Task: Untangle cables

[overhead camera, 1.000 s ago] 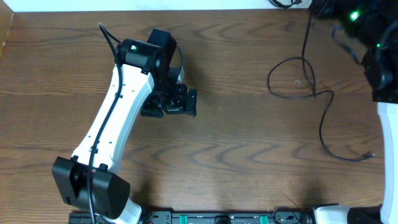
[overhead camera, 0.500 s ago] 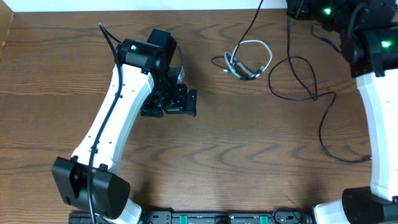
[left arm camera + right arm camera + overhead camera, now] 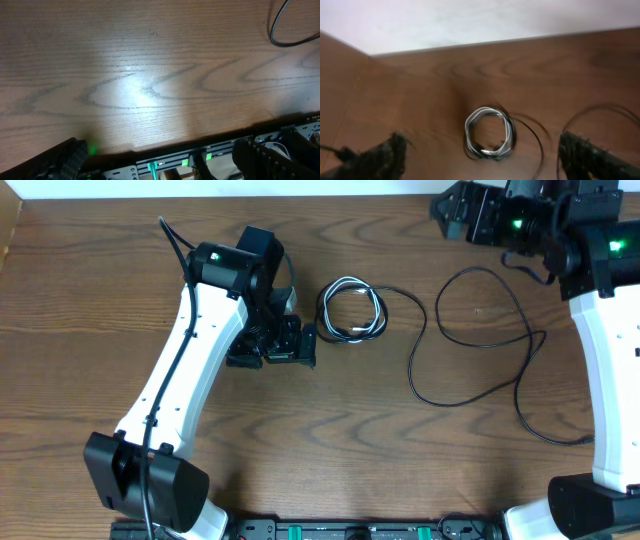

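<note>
The cables lie on the wooden table point(image 3: 360, 430). A small coil of white and black cord point(image 3: 352, 310) rests just right of my left gripper point(image 3: 275, 358). From it a long thin black cable point(image 3: 470, 330) runs in wide loops to the right, ending near the right edge point(image 3: 585, 440). My right gripper point(image 3: 447, 212) hangs open at the back right, holding nothing. Its wrist view looks down on the coil point(image 3: 490, 132), far below its spread fingers point(image 3: 395, 155). The left gripper point(image 3: 165, 167) is open and empty; a black loop point(image 3: 290, 40) shows in its wrist view's top right corner.
The white left arm point(image 3: 185, 370) slants across the left half of the table. The right arm point(image 3: 610, 360) runs along the right edge. A black rail with green lights point(image 3: 350, 530) lines the front edge. A pale wall point(image 3: 470, 20) lies beyond the back edge.
My right gripper has opened and let the cables go. The coil, hanging further right before, now lies on the table beside the left gripper, the black cable spread out. The left arm is still.
</note>
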Controlling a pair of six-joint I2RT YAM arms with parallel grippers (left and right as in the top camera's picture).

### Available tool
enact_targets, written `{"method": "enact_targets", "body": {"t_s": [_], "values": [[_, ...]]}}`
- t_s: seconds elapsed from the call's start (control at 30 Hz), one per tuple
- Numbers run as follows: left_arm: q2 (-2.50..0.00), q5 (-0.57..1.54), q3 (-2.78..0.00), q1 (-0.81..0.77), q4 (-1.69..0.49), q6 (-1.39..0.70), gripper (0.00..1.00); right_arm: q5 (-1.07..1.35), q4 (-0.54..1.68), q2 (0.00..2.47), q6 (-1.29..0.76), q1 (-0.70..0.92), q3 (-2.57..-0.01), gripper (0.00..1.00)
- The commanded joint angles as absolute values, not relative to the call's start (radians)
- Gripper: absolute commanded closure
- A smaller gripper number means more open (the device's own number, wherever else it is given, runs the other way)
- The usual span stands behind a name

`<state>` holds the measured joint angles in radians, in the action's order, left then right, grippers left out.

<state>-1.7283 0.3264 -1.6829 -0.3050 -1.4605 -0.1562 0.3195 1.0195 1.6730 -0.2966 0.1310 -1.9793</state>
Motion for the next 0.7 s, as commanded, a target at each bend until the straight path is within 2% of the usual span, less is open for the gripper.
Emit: {"method": "enact_targets", "body": {"t_s": [0.0, 0.1, 0.33, 0.57, 0.67], "values": [[-1.732, 0.316, -1.684, -0.307, -1.464, -0.143, 0.02, 0.125, 1.099, 1.676, -0.229, 0.11, -1.986, 0.01], [-1.732, 0.316, -1.684, -0.307, -1.464, -0.143, 0.02, -0.021, 1.203, 1.686, -0.23, 0.101, -1.973, 0.01], [-1.732, 0.316, -1.684, -0.307, -1.464, -0.143, 0.02, 0.064, 1.301, 1.694, -0.23, 0.11, -1.817, 0.01], [-1.732, 0.343, -1.684, -0.307, -1.454, -0.148, 0.02, 0.061, 1.197, 1.694, -0.238, 0.11, -1.613, 0.01], [-1.732, 0.373, -1.684, -0.307, -1.418, -0.147, 0.02, 0.068, 1.113, 1.694, -0.353, 0.111, -1.539, 0.01]]}}
